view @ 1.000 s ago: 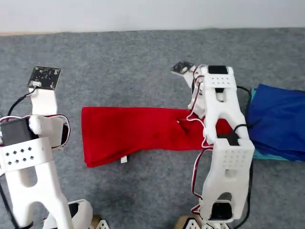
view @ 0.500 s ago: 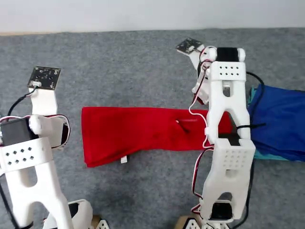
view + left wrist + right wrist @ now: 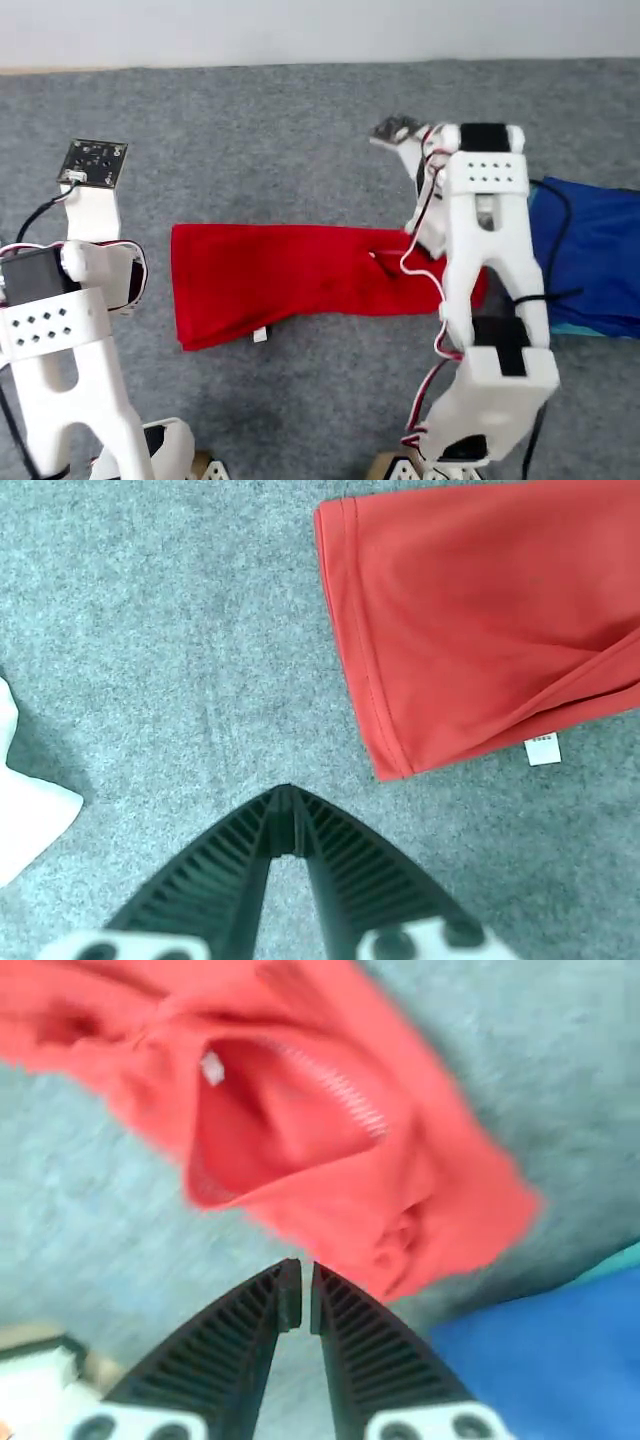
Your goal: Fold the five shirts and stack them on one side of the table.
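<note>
From the high view, finds the red shirt point(image 3: 290, 275) flat on the table point(image 3: 280, 130) as a long folded strip, in the same place as a second ago, with the tag point(image 3: 260, 335) at its near edge unmoved. Finds the right arm point(image 3: 485, 230) changed instead: over the red shirt's right end a second ago, drawn past its far edge half a second ago, now leaning toward the blue shirt point(image 3: 590, 250). Places the blue shirt just beside the red shirt's right end, on top of a teal one point(image 3: 590, 328), and the left arm point(image 3: 70, 320) off the red shirt's left end, as still as before. From the left wrist view, shows the left gripper point(image 3: 291, 792) closed on nothing, tips together over bare table just off the red shirt's left hem. From the right wrist view, shows the right gripper point(image 3: 300, 1265) with jaws almost together and nothing between them, hanging above the bunched collar end of the red shirt, with blue and teal cloth just past that end. Reads the change as the right jaws closing and rising, not a carry. Judges the red shirt only half folded, probably needing a fold across its length before going onto the pile beside its right end. Suggests a fresh grip on one end as the next need.
</note>
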Controlling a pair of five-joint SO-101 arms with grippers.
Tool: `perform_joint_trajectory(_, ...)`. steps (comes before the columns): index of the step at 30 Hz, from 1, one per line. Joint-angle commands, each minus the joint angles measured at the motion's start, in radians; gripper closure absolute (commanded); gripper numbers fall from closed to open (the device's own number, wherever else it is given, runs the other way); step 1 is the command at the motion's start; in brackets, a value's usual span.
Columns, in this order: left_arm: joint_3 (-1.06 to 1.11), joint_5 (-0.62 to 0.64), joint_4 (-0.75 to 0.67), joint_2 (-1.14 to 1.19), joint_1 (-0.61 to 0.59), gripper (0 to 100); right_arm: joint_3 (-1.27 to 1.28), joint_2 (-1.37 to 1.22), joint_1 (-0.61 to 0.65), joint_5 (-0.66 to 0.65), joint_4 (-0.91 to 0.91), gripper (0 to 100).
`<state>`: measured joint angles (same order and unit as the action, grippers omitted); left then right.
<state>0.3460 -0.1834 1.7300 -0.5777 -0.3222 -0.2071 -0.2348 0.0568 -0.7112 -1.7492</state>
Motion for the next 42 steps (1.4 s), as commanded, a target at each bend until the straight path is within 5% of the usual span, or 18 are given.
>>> perform_joint_trajectory(1,-0.036,-0.003,0.021,-0.029,0.008,100,0.103,0.079,0.015,0.012,-0.004,96.7)
perform_joint_trajectory(12,-0.036,-0.003,0.021,-0.029,0.008,100,0.322,0.074,0.159,0.143,0.343,96.7)
perform_joint_trajectory(22,-0.036,-0.003,0.021,-0.029,0.008,100,0.322,-0.079,0.124,0.14,0.656,96.7)
perform_joint_trajectory(33,-0.038,-0.003,0.023,-0.031,0.008,100,0.063,-0.282,-0.007,0.101,0.636,96.7)
perform_joint_trajectory(42,-0.038,-0.003,0.023,-0.031,0.008,100,-0.052,-0.285,0.048,0.106,0.44,96.3)
